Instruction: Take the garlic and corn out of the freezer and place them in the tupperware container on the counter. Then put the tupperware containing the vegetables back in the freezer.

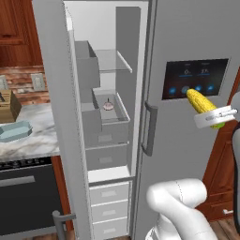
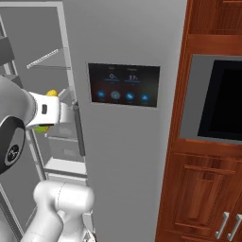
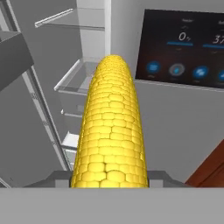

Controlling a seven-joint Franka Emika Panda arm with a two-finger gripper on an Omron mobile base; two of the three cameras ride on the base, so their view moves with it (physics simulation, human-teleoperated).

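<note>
My gripper is shut on the yellow corn and holds it in the air in front of the fridge's dispenser door, to the right of the open freezer. In the hand view the corn stands between the two fingertips and points toward the freezer shelves. A bit of the corn peeks out behind the white hand. The white garlic lies in a clear freezer bin at mid height. The pale blue tupperware container rests on the marble counter at the far left.
The freezer door stands open between the compartment and the counter. A wooden knife block sits behind the container. The dark dispenser panel is just behind the corn. A black oven front lies under the counter. Wood cabinets with a built-in oven stand right of the fridge.
</note>
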